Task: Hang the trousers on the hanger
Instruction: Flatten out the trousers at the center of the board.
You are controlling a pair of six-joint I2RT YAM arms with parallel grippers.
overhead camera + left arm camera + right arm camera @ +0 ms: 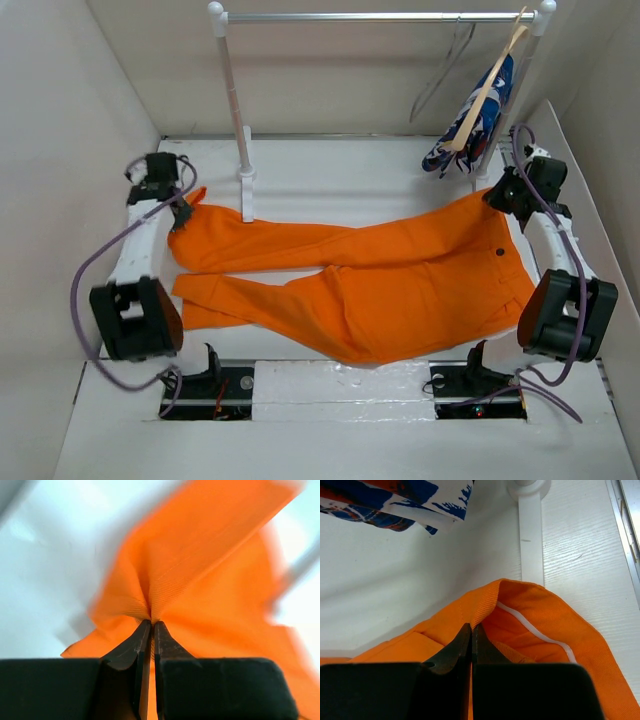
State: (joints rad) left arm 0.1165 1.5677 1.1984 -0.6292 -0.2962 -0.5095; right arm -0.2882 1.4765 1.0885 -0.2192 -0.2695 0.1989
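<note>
**Both ends pinched: pull the leg straight to the left**

Your left gripper [151, 625] is clamped on a leg end of the trousers [210, 570], with cloth puckering at the tips. That view is blurred, so the bite may be shallow. Your right gripper [471, 627] is closed on the waistband edge. The trousers lie spread on the table [350, 160] between the arms, their far edge held up off it. The hanger [445, 70] hangs on the rail [380, 17] at the back right, beside the patterned garment [480, 120]. Keep the waistband end held and draw the leg end out to the left to straighten it.
</note>
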